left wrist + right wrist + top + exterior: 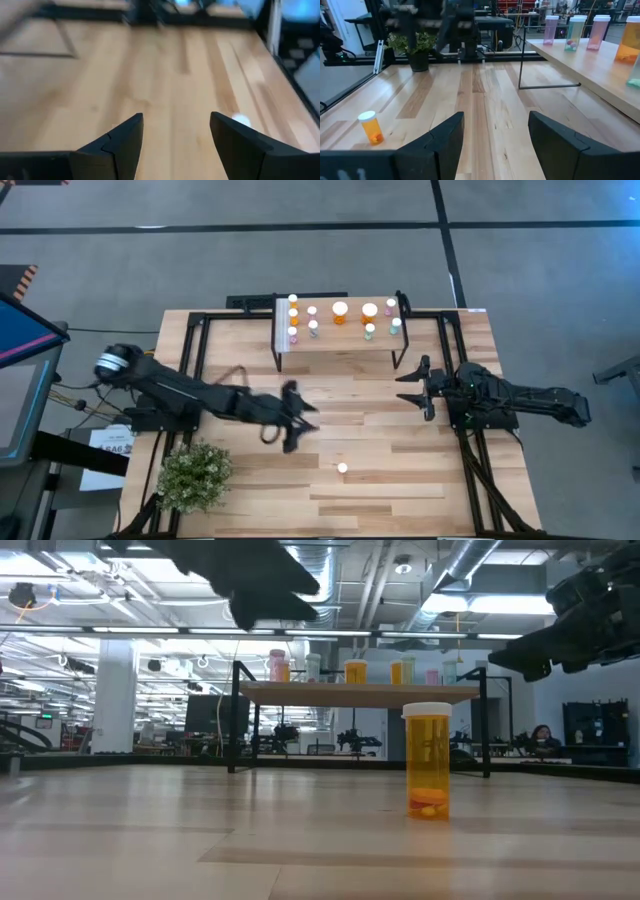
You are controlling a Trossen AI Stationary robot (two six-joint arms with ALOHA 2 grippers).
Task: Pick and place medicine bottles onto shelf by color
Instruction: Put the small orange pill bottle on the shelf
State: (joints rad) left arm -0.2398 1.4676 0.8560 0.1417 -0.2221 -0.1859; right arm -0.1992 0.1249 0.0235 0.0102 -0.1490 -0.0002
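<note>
One small orange plastic medicine bottle with a white round cap [342, 468] is seen alone on the light wooden tabletop [400, 500], standing upright, long axis vertical, cap up. It is placed at about four o'clock from the left gripper [297, 423], near but apart; that gripper's dark fingers are parted and nothing is held. The right gripper [418, 387], at one o'clock from the bottle and well apart, is likewise spread and empty. Roughly ten bottles are counted upright on the one small light-wood shelf with black metal legs [340, 340]
</note>
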